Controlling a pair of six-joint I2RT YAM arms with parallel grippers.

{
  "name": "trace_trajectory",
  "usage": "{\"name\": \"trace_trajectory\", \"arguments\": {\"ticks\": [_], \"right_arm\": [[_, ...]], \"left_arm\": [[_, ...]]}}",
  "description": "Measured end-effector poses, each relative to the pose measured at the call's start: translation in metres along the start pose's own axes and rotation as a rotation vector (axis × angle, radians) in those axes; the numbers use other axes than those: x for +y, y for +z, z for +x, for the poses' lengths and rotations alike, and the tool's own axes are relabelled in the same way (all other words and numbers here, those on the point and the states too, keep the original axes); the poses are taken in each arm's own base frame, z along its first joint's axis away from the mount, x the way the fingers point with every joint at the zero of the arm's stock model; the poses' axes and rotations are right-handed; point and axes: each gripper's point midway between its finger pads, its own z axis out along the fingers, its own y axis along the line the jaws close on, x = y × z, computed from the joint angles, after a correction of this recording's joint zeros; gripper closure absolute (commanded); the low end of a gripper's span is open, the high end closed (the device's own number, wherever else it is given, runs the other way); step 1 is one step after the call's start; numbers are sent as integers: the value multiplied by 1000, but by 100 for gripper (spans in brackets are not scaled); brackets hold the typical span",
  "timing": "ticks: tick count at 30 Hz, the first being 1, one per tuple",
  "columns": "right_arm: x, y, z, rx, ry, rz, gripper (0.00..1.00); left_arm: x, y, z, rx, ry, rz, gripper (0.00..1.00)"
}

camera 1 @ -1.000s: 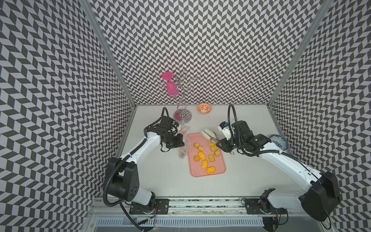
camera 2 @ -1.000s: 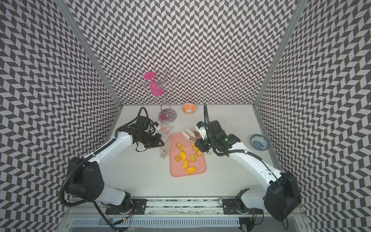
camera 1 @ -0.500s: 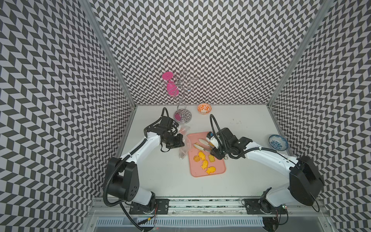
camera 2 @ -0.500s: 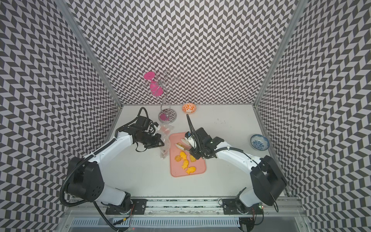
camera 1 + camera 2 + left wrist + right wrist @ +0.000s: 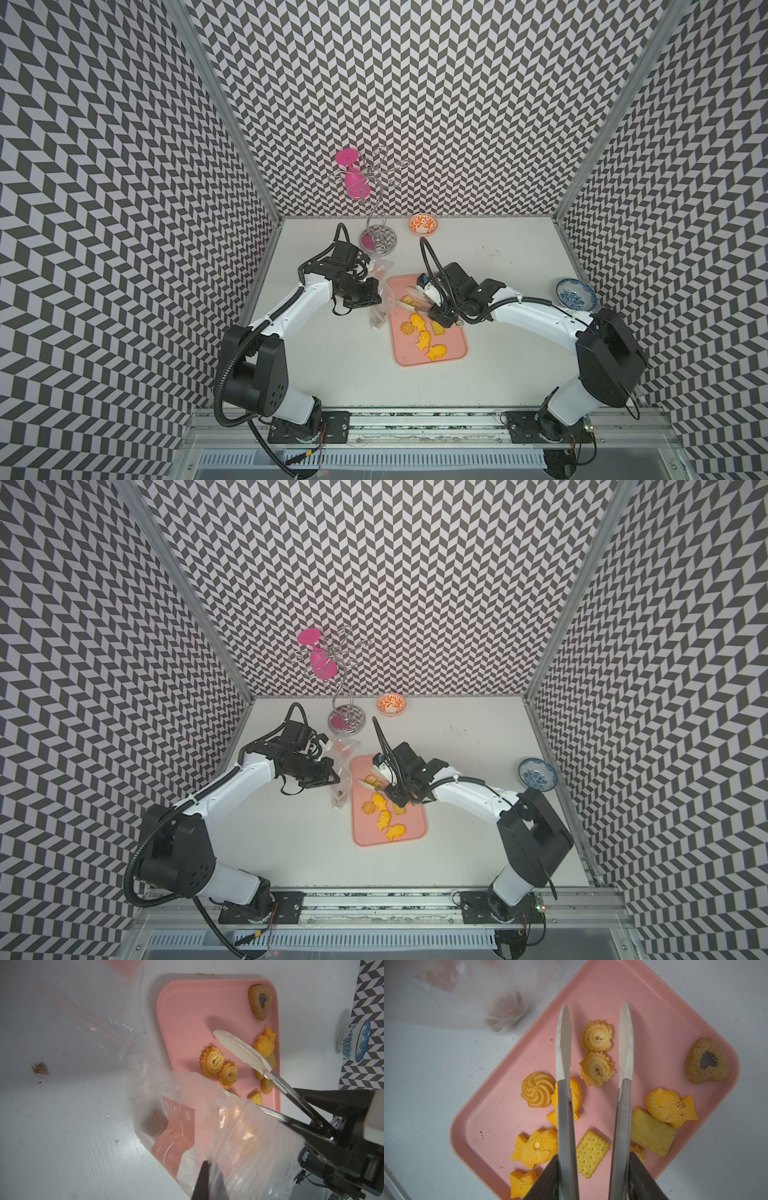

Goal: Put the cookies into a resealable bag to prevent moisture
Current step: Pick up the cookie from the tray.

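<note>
Yellow-orange cookies (image 5: 597, 1069) lie on a pink tray (image 5: 643, 1001): swirls, fish (image 5: 670, 1106), a square cracker (image 5: 591, 1153) and a brown heart (image 5: 708, 1061). My right gripper (image 5: 593, 1178) is shut on the handles of metal tongs (image 5: 564, 1105). Their white tips stand apart on either side of two swirl cookies. The clear resealable bag (image 5: 228, 1126) hangs by the tray's left edge, with my left gripper (image 5: 209, 1186) shut on its rim. A brown cookie (image 5: 153, 1124) lies inside it. In both top views the bag (image 5: 382, 299) (image 5: 343, 771) sits between the two grippers.
A wire glass rack (image 5: 378, 241) with a pink glass (image 5: 353, 183) stands at the back. An orange bowl (image 5: 423, 224) sits beside it. A blue-and-white bowl (image 5: 575, 294) is at the right wall. Patterned walls close in three sides.
My right arm has carried the tongs leftward from the tray's right edge to over the cookies, and the tongs have spread a little wider. The left arm and bag have stayed still.
</note>
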Motion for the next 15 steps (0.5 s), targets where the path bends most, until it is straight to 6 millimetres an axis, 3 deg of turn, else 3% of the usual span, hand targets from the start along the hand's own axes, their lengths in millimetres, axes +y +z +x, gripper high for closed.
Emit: {"name": "trace_trajectory", "arguments": {"ticks": [7,15], "right_arm": [[-4,7,8,54,-7,29,54],[-5,4,3,61,-13,41,62]], "left_arm": [[3,3,5,12,-5,-4,100],[6,5,8,20,-9,-7,100]]}}
